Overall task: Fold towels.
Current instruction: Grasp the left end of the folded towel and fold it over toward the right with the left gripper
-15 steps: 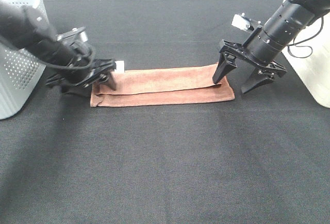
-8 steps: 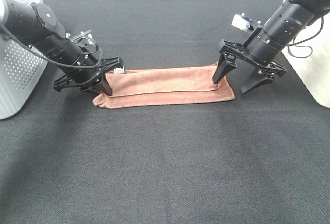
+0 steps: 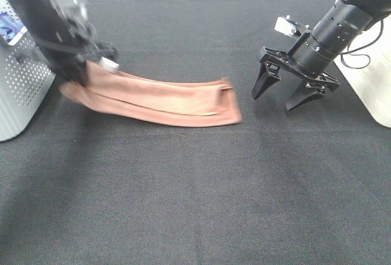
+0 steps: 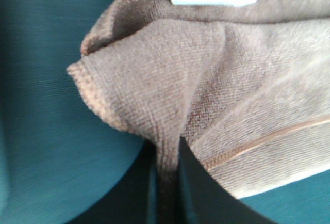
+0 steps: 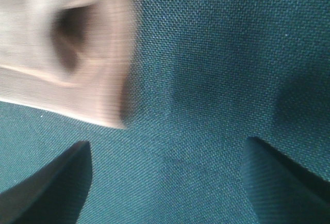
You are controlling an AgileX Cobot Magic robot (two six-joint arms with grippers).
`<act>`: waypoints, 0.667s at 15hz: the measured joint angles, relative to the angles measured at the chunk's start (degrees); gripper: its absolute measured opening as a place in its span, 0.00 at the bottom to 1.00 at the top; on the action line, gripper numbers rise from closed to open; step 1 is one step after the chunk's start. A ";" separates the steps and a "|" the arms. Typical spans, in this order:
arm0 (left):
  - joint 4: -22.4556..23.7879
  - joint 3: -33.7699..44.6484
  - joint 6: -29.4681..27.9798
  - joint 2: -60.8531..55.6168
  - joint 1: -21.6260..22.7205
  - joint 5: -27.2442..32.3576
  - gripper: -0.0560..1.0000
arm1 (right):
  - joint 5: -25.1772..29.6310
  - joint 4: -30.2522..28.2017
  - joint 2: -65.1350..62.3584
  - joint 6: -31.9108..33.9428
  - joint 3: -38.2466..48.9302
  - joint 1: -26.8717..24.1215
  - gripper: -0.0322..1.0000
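Towel (image 3: 165, 103) lifted at one end, clamped in left gripper (image 4: 166, 162); right gripper (image 3: 274, 101) spread, empty. Thin pinch, could slip, spilling folds.

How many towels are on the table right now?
1. One brown towel lies across the black table, its left end pinched and held up by the left pincer. No other towel is in view.

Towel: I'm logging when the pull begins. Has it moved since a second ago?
Yes. The towel's right end slid left, away from the unmoved right gripper; the left gripper lifted the other end.
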 joint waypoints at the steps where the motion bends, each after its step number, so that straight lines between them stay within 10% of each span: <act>1: -0.46 -2.46 -0.29 0.00 0.00 2.35 0.10 | 0.00 0.06 0.00 0.00 0.00 0.00 0.76; 10: -22.57 -13.92 3.50 6.88 -9.28 1.95 0.10 | 0.00 0.11 0.00 0.00 0.00 0.00 0.76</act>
